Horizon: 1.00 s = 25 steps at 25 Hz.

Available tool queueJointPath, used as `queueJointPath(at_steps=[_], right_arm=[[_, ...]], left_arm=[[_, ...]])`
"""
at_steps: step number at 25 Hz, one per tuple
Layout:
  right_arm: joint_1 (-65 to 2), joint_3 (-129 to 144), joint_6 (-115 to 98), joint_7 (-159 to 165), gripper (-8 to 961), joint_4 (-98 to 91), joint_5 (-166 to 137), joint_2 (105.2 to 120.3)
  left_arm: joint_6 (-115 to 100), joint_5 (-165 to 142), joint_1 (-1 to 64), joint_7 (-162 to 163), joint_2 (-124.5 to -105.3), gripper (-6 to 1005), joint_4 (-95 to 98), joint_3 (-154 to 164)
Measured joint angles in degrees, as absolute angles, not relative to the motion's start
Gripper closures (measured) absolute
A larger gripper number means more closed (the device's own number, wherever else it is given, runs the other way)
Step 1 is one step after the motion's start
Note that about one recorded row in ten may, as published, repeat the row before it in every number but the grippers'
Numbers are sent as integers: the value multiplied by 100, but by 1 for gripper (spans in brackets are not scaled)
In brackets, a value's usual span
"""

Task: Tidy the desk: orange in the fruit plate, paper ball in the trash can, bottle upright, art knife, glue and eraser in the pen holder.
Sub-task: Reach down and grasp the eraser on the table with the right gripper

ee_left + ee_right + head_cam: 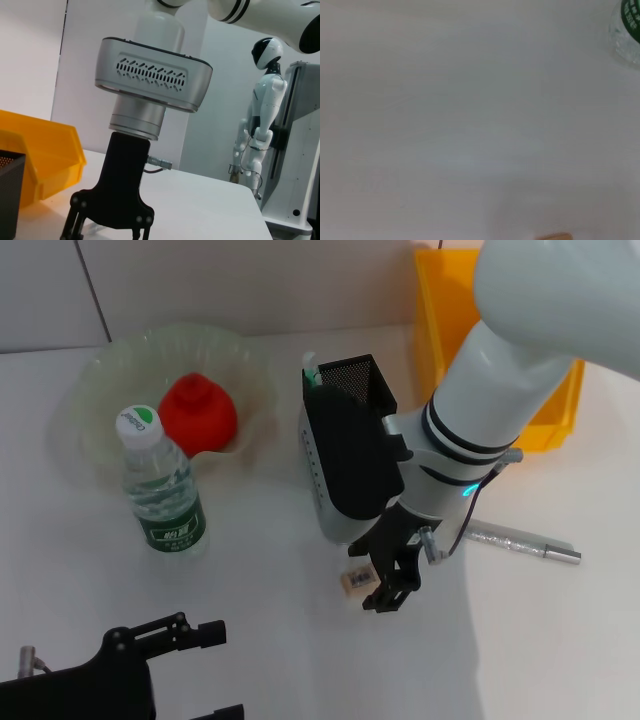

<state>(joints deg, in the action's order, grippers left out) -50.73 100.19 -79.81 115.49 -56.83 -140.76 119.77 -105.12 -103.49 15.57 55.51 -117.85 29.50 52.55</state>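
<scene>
Pretty far along, I'd say. The orange [198, 412] sits in the fruit plate [100, 370] at far left, and the bottle [160, 485] stands upright just near of it. No paper ball visible, so probably binned in the yellow trash can [445, 300]. Something pale pokes out of the pen holder [362, 385]. The right pincer [385, 575] hangs low right over the eraser [358, 580], fingers spread, nothing gripped yet. The art knife [520, 542] lies on the desk [280, 660] to the right. Left pincer [190, 635] is parked near-left, can't tell its state.

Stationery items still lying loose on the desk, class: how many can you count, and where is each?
2. The eraser lies at the right gripper's fingertips; the art knife lies beyond the right arm, near the yellow bin. The arm may hide others.
</scene>
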Motion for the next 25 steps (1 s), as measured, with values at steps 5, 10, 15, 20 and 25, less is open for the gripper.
queueJointPath(at_steps=[5,10,15,20,25], right_arm=[[-5105,10023,-7974,11567,322,-5603,-14076,11979],[-5106,10034,-7954,11570,368,-5600,-14076,11979],[-5107,10148,-7848,11573,403,-5532,-14069,11981],[-5096,10315,-7740,11591,406,-5486,-14024,11987],[-5109,10308,-7716,11707,476,-5475,-14020,11988]], left_arm=[[-10505,-10352,1568,5554,-11802,216,2953,5290],[-10504,-10353,1570,5555,-11810,216,2953,5296],[-10518,-10351,1573,5557,-11812,216,2941,5294],[-10531,-10349,1574,5550,-11813,216,2938,5291],[-10507,-10351,1574,5520,-11812,216,2947,5284]])
